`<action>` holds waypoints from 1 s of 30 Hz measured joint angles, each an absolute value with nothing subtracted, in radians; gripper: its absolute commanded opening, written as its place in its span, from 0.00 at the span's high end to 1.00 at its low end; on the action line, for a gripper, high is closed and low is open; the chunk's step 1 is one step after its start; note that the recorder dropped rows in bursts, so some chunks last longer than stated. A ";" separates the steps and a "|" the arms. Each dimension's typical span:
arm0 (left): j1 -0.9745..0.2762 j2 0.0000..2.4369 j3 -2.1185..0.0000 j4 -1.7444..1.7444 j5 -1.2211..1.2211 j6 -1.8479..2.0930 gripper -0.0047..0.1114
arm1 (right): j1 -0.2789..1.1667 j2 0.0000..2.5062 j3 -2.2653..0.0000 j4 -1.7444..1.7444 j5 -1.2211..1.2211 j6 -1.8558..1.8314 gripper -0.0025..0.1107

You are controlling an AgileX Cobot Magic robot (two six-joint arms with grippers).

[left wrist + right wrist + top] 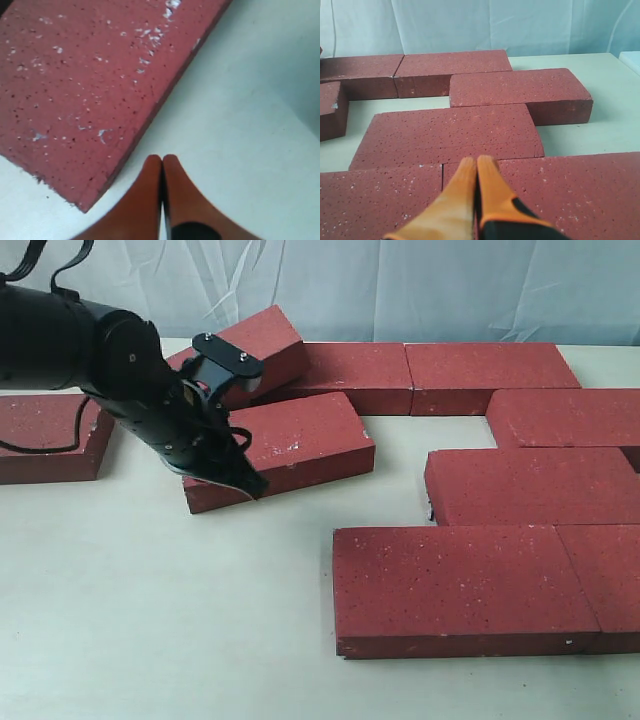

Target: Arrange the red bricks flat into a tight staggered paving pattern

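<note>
Step in hand looks like nudging the loose brick [290, 445] into the pattern. It lies flat, long axis roughly left-right in the exterior view but skewed, with its right end angled back against the laid rows [460, 585] to its right. The left gripper [162, 167] is pinched closed and empty, just beside that brick's near edge at the left corner. Next: square it, then slide it right into the gap. The right gripper [477, 167] is also closed and empty, over those rows.

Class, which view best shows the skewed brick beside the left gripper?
The exterior view: the skewed brick shows almost whole, top and front face. The left wrist view shows only one corner; the right wrist view perhaps clips its end.
</note>
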State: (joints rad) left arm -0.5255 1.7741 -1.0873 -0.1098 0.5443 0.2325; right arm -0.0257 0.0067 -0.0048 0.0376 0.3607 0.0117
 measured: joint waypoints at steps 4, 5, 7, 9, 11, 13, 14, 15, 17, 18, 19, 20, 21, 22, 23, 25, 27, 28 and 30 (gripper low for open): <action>-0.527 1.820 -1.090 -0.129 0.567 0.336 0.96 | -0.026 0.007 -0.005 0.038 0.361 0.012 0.98; -0.527 1.832 -1.090 -0.131 0.570 0.364 0.96 | -0.026 0.007 -0.005 0.038 0.361 0.012 0.98; -0.527 1.851 -1.090 -0.132 0.571 0.422 0.96 | -0.026 0.007 -0.005 0.038 0.361 0.012 0.98; -0.527 1.861 -1.090 -0.132 0.576 0.469 0.96 | -0.026 0.007 -0.005 0.038 0.361 0.012 0.98; -0.527 1.871 -1.090 -0.121 0.576 0.496 0.96 | -0.026 0.007 -0.005 0.038 0.361 0.012 0.98; -0.527 1.884 -1.090 -0.085 0.571 0.506 0.96 | -0.026 0.007 -0.005 0.038 0.361 0.012 0.98; -0.527 1.890 -1.090 -0.064 0.568 0.510 0.96 | -0.026 0.007 -0.005 0.038 0.361 0.012 0.98; -0.527 1.899 -1.090 -0.048 0.568 0.512 0.96 | -0.026 0.007 -0.005 0.038 0.361 0.012 0.98; -0.527 1.914 -1.090 -0.014 0.561 0.513 0.96 | -0.026 0.007 -0.005 0.038 0.361 0.012 0.98; -0.527 1.918 -1.090 0.000 0.559 0.513 0.96 | -0.026 0.007 -0.005 0.038 0.361 0.012 0.98; -0.527 1.920 -1.090 0.015 0.554 0.516 0.96 | -0.026 0.007 -0.005 0.038 0.361 0.012 0.98; -0.527 1.924 -1.090 0.031 0.552 0.516 0.96 | -0.026 0.007 -0.005 0.038 0.361 0.012 0.98; -0.527 1.924 -1.090 0.047 0.549 0.516 0.96 | -0.026 0.007 -0.005 0.038 0.361 0.012 0.98; -0.527 1.924 -1.090 0.067 0.544 0.516 0.96 | -0.026 0.007 -0.005 0.038 0.361 0.012 0.98; -0.527 1.924 -1.090 0.090 0.539 0.510 0.96 | -0.026 0.007 -0.005 0.038 0.361 0.012 0.98; -0.527 1.924 -1.090 0.139 0.536 0.477 0.96 | -0.026 0.007 -0.005 0.038 0.361 0.012 0.98; -0.527 1.928 -1.090 0.196 0.529 0.421 0.96 | -0.026 0.007 -0.005 0.038 0.361 0.012 0.98; -0.527 1.931 -1.090 0.219 0.527 0.391 0.96 | -0.026 0.007 -0.005 0.038 0.361 0.012 0.98; -0.527 1.935 -1.090 0.272 0.525 0.336 0.96 | -0.026 0.007 -0.005 0.038 0.361 0.012 0.98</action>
